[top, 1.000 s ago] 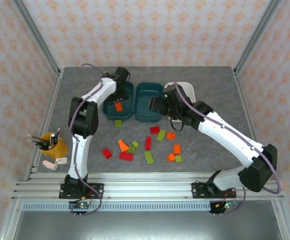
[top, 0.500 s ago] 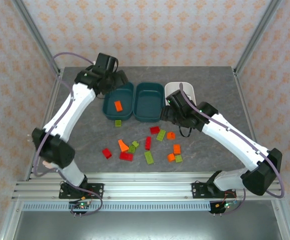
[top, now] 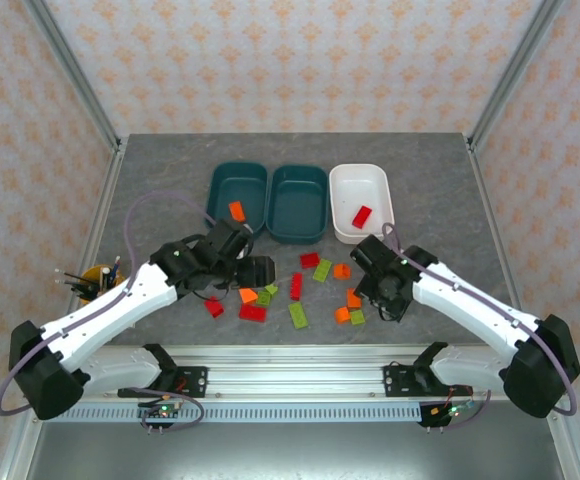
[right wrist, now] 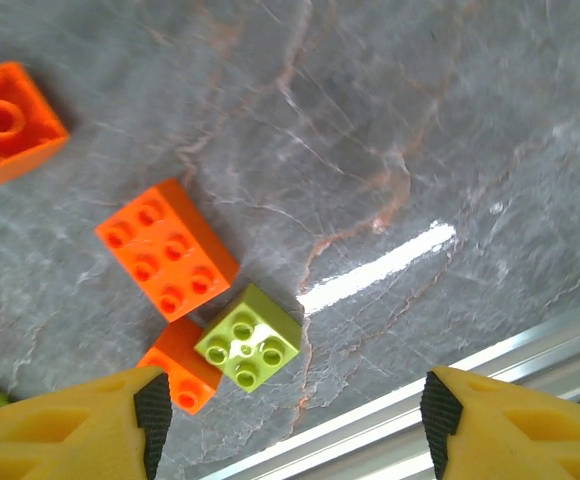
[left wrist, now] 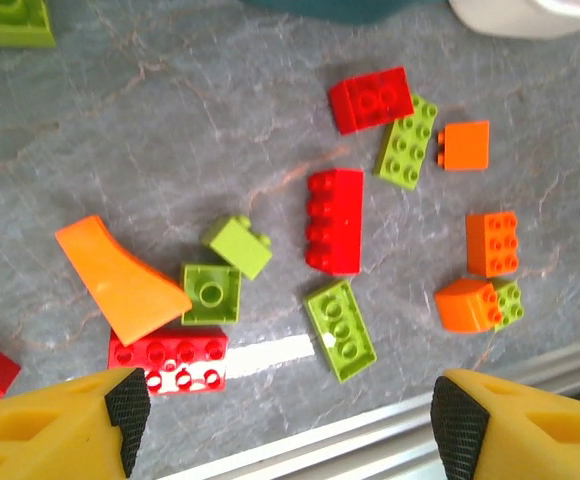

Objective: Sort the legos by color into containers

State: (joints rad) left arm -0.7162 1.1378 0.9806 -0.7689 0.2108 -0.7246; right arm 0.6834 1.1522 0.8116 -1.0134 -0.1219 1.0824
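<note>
Altogether, two teal containers and one white container held two legos; fourteen more lay loose on the worktop. Jaws of the left gripper and right gripper stood apart, empty.

Grey marbled table seen from above, tubs behind, bricks in front.
At the back, a row: left dark teal plastic tub holding one orange brick, middle dark teal plastic tub just beside it, white plastic tub rightmost holding one red brick. Loose plastic bricks lie scattered before them; a yellow pencil cup stands far left.
</note>
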